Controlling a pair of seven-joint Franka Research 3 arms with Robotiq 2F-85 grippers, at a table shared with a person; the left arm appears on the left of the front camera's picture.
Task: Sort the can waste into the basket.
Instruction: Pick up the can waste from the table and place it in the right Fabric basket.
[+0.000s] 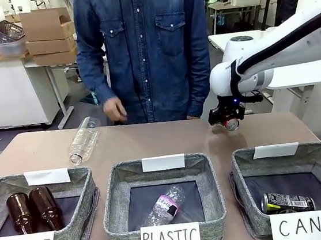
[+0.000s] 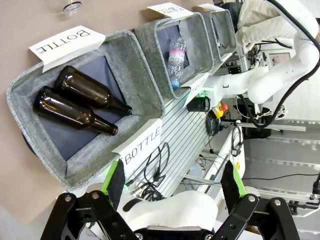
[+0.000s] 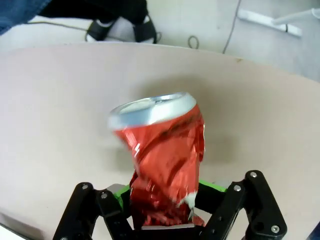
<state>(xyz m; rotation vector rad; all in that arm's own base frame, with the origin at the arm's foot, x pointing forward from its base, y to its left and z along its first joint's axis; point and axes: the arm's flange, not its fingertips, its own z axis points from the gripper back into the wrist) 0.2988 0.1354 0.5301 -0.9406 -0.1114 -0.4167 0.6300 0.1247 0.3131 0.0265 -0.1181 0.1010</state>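
1. The right hand (image 3: 167,212) is clenched on the crushed red can (image 3: 162,160), its green pads pressed against the can's lower sides.
2. In the front view that hand (image 1: 228,119) holds the can (image 1: 231,124) above the table (image 1: 151,141), right of centre, just behind the CAN basket's left corner.
3. The black can (image 1: 287,202) with green-yellow print lies on its side inside the CAN basket, near its front wall.
4. The left hand (image 2: 172,182) is released, its fingers spread wide, hanging off the near left edge by the BOTTLE bin (image 2: 145,75).
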